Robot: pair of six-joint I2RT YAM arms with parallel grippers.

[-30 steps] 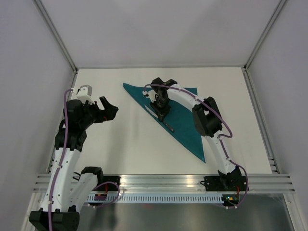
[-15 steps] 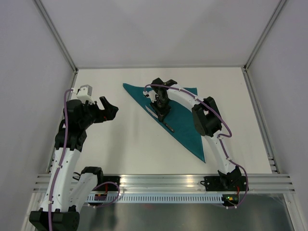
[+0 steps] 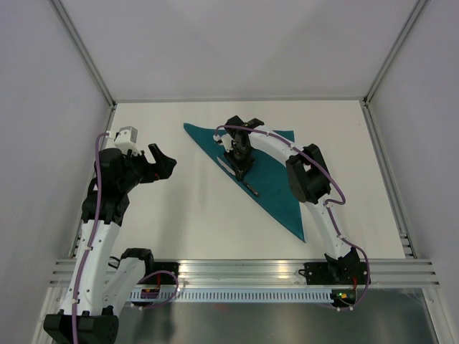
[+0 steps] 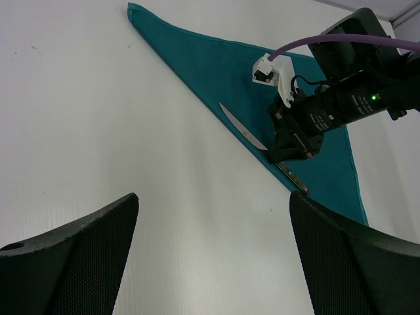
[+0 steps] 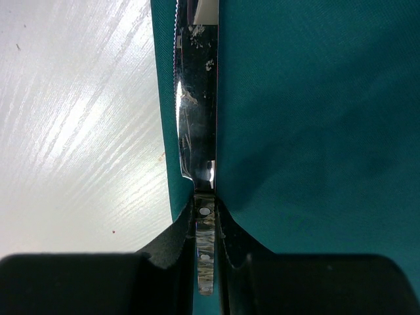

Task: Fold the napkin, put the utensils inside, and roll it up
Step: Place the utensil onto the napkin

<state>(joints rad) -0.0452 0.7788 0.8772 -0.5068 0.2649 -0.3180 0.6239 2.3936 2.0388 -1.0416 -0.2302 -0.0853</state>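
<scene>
Since the napkin (image 3: 276, 188) is already folded into a triangle on the table (image 3: 179, 208), the knife (image 5: 195, 118) sits just inside its long diagonal edge and runs parallel to it, blade toward the far-left corner; right gripper (image 5: 205, 220) is pinching the handle, so the blade sticks straight out ahead of it; left gripper (image 3: 161, 163) hangs spread wide, well off to the left; right arm's obviously nearer, so I'd guess it lets go there next.

Knife (image 5: 195, 118) on the napkin (image 3: 276, 188), right along its left-hand edge
</scene>
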